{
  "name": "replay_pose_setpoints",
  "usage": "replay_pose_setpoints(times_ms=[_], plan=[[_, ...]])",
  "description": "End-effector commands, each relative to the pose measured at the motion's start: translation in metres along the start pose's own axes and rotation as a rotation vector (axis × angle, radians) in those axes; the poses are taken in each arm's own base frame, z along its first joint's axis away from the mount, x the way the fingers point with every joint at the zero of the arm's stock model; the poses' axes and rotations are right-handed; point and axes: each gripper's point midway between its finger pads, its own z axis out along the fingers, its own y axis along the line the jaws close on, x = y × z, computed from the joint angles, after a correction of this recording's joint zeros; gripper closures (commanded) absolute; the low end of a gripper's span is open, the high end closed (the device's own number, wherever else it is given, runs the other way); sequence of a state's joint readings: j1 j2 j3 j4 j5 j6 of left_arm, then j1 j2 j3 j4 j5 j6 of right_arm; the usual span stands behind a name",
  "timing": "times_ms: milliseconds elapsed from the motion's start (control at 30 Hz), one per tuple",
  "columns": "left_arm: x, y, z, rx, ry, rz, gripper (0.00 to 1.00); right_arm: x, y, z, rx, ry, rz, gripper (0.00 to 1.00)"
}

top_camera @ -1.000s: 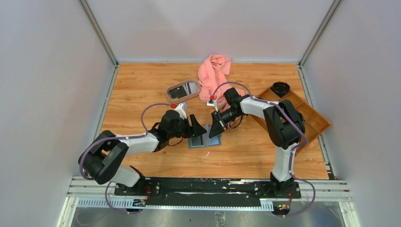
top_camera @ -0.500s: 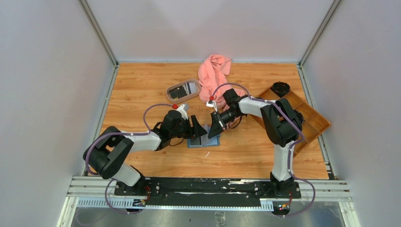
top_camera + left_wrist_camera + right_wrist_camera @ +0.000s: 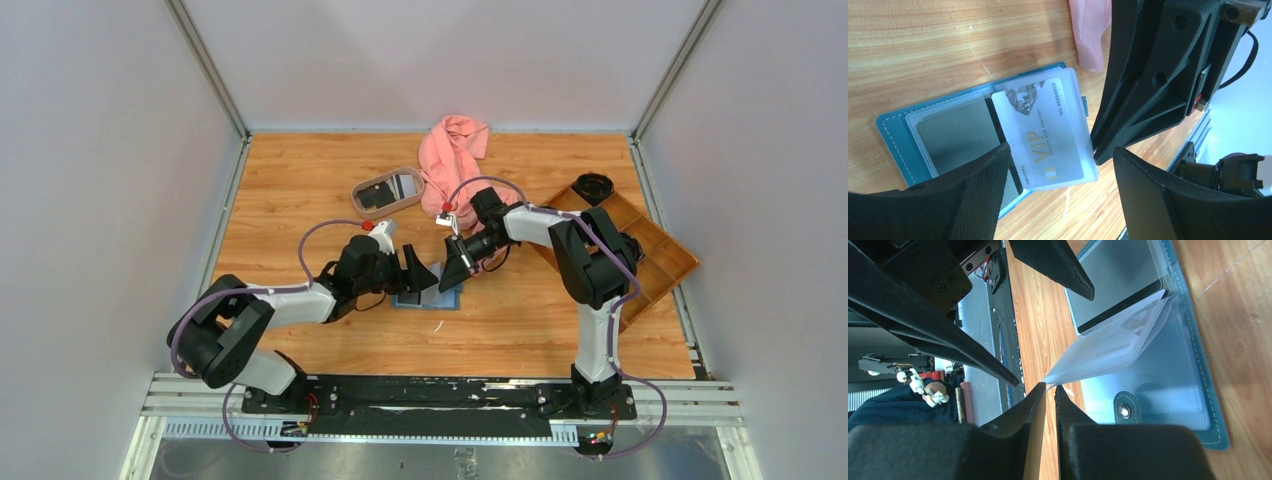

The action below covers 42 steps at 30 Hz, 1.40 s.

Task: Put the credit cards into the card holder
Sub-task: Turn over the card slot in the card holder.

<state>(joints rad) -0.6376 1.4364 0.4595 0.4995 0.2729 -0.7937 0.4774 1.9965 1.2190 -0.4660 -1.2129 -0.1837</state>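
Wood counter (image 3: pixel 300 180): holder (image 3: pixel 892 135) lies open, flat. Card (image 3: pixel 1048 135) light, thin, stiff, slick; grip by edge. Sleeve (image 3: pixel 1108 352) floppy. Left jaws spread; right jaws nearly together, apparently pinching sleeve edge.

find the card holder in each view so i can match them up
Top external: the card holder sits just below centre, between the left fingers and the right fingers.
Left wrist: left of centre, open flat, its near end behind the left fingers.
Right wrist: upper right, open, with its snap tab lower down.
Shared landmark: the right fingers, pinching the edge of its raised clear sleeve.
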Motion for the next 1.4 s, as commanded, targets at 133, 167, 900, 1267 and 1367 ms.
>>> replay_pose_setpoints(times_ms=[133, 167, 900, 1267, 1367], plan=[[0.007, -0.007, -0.016, 0.058, -0.01, 0.11, 0.21, -0.009, -0.005, -0.001, 0.0, -0.032, 0.026, 0.83], [0.005, -0.008, -0.019, 0.061, -0.02, 0.131, 0.21, -0.01, -0.005, 0.0, -0.004, -0.032, 0.031, 0.83], [0.005, 0.004, -0.022, -0.151, -0.029, 0.346, 0.24, -0.016, -0.008, 0.004, -0.03, -0.036, 0.049, 0.8], [0.004, 0.005, -0.004, -0.232, 0.002, 0.406, 0.23, -0.015, -0.006, 0.007, -0.03, -0.026, 0.045, 0.8], [0.005, 0.01, -0.002, -0.259, 0.014, 0.413, 0.24, -0.015, -0.006, 0.009, -0.032, -0.023, 0.048, 0.8]])
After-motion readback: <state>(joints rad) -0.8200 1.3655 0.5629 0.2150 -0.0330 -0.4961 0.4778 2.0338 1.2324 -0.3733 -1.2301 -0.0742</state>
